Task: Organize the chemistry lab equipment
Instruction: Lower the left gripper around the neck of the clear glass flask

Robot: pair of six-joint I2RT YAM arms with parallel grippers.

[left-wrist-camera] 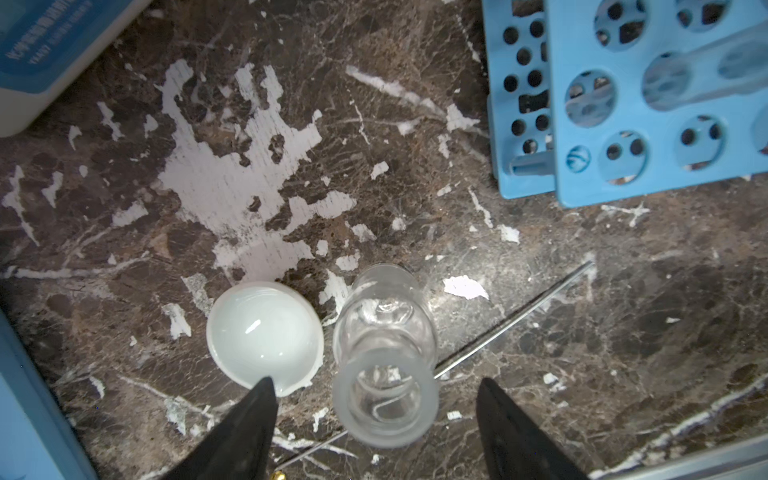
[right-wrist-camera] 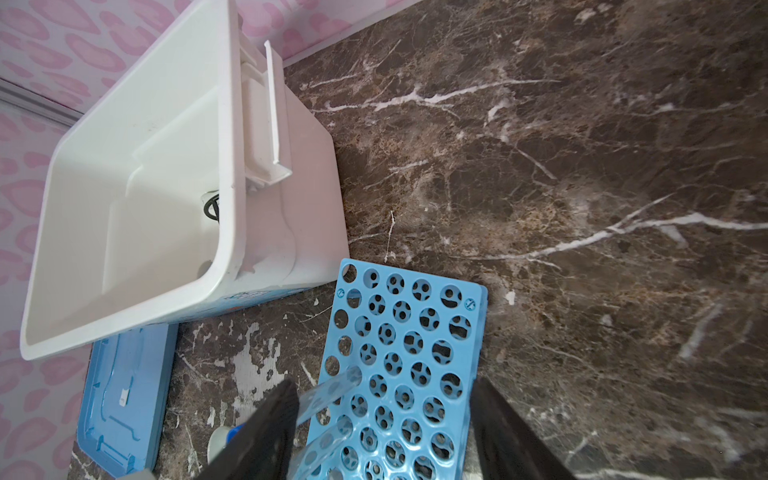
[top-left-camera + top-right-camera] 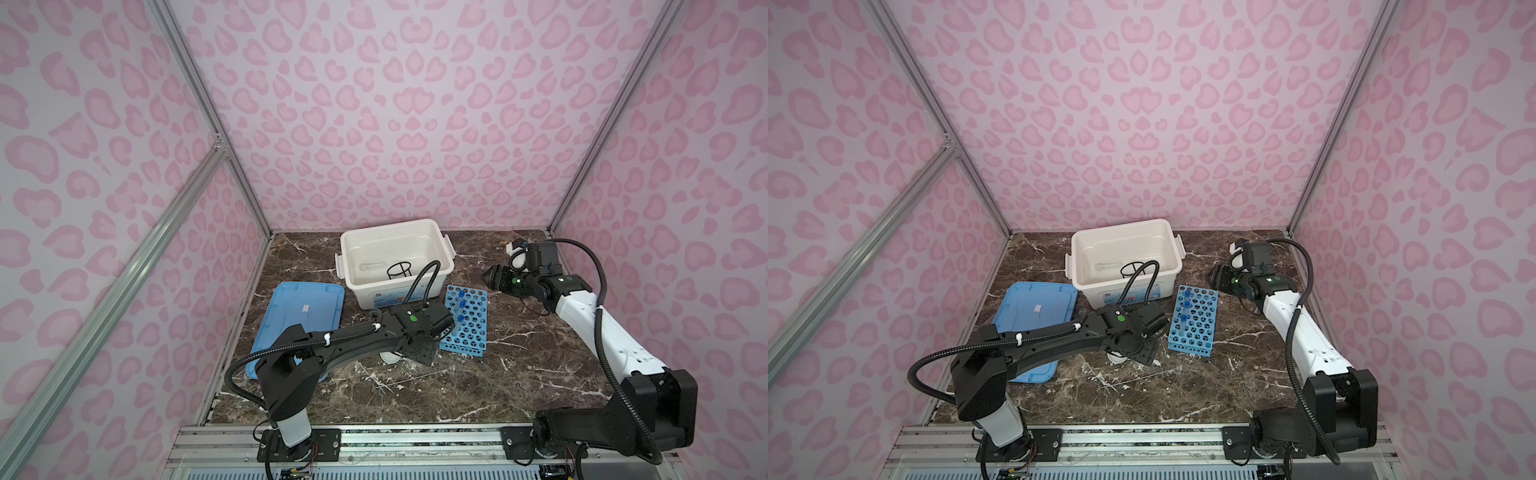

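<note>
1. Clear small beaker (image 1: 385, 361): smooth glass, cylindrical, with a frosted round rim. It stands on the marble table (image 1: 623, 332), near the blue perforated rack (image 1: 656, 124) but apart from it.
2. Its long axis looks upright, with the mouth facing the left wrist camera.
3. White shallow dish (image 1: 264, 336): glossy and round with a pour lip, just beside the beaker on the side farther from the rack.
4. Left gripper (image 1: 374, 380) straddles the beaker, its black jaws spread with a gap on each side of the glass.
5. Right gripper (image 3: 496, 279) hangs above the table past the rack, jaws apart and empty.

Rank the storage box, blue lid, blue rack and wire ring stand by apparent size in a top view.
1. white storage box and blue lid: too alike to rank, and the left arm hides part of the lid.
2. blue rack.
3. black wire ring stand, inside the box.
</note>
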